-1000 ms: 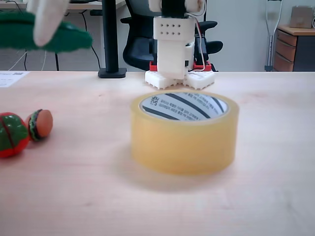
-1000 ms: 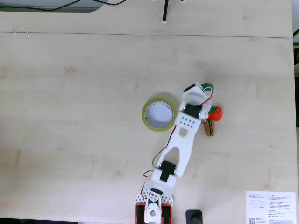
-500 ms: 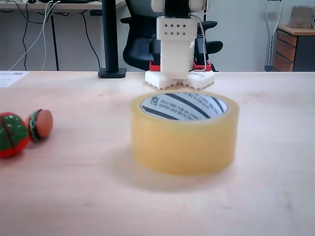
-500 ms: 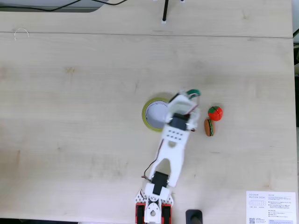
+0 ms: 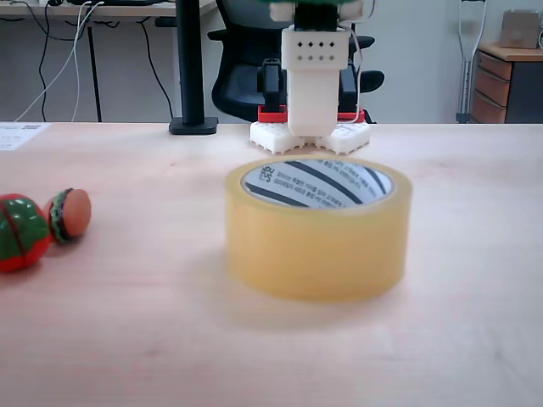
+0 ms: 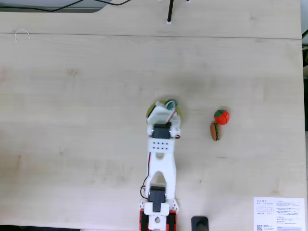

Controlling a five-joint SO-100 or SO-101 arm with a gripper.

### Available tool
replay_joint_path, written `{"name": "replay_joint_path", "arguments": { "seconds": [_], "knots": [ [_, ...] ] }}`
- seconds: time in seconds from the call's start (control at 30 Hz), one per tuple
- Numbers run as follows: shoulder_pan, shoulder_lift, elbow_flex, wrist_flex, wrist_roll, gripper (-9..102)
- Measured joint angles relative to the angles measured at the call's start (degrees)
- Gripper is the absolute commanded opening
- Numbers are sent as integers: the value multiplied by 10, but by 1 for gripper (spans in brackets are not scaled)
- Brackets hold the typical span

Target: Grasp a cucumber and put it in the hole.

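The large yellowish tape roll (image 5: 318, 229) stands in the middle of the table, and its hole (image 5: 316, 183) shows a white core striped in black. In a fixed view from above, my gripper (image 6: 168, 105) hangs over the roll (image 6: 150, 109) and covers most of the hole. A bit of the dark green cucumber (image 6: 171, 102) pokes out at the gripper's tip, with the fingers shut on it. In a fixed view at table height, the white arm (image 5: 315, 80) rises behind the roll and the gripper end runs off the top edge.
A round red-and-green toy (image 5: 19, 231) (image 6: 221, 116) and a small burger toy (image 5: 69, 214) (image 6: 214, 131) lie together beside the roll. The arm's base (image 6: 156, 216) sits at the near table edge, with a printed sheet (image 6: 279, 214) in the corner.
The arm has swung left in the view from above, carrying the cucumber from over the two toys to over the tape roll. The toys and the roll have not moved.
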Motion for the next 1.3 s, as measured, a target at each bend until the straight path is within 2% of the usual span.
{"name": "replay_joint_path", "arguments": {
  "seconds": [0.13,0.53,0.7,0.77,1.17,1.3],
  "knots": [
    [-2,0,54,-14,-1,8],
    [-2,0,56,-55,-1,19],
    [-2,0,56,-61,-1,32],
    [-2,0,56,-61,-1,43],
    [-2,4,62,-55,-1,38],
    [-2,74,116,-44,-1,36]
  ]
}}
